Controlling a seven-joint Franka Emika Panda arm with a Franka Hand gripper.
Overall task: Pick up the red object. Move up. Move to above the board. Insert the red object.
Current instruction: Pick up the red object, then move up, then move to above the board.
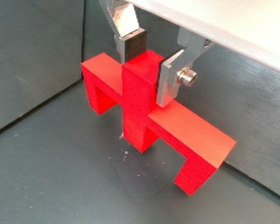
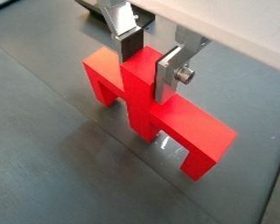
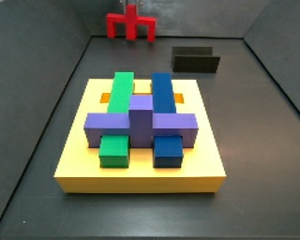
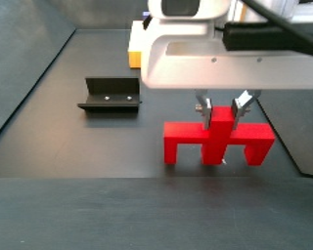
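Currently the pincer (image 1: 150, 68) is clamped on the centre stem of the red object (image 1: 149, 114), upright near the fixture (image 4: 110, 95); no writing is legible.

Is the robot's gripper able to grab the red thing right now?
Probably yes. The gripper already sits over the red object, one silver finger on each side of its upright stem, and nothing blocks it. Whether the pads already squeeze it is unclear.

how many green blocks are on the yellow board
1, in a side view: a long green bar on the board running under the purple block, its near end showing at the front. More may be hidden.
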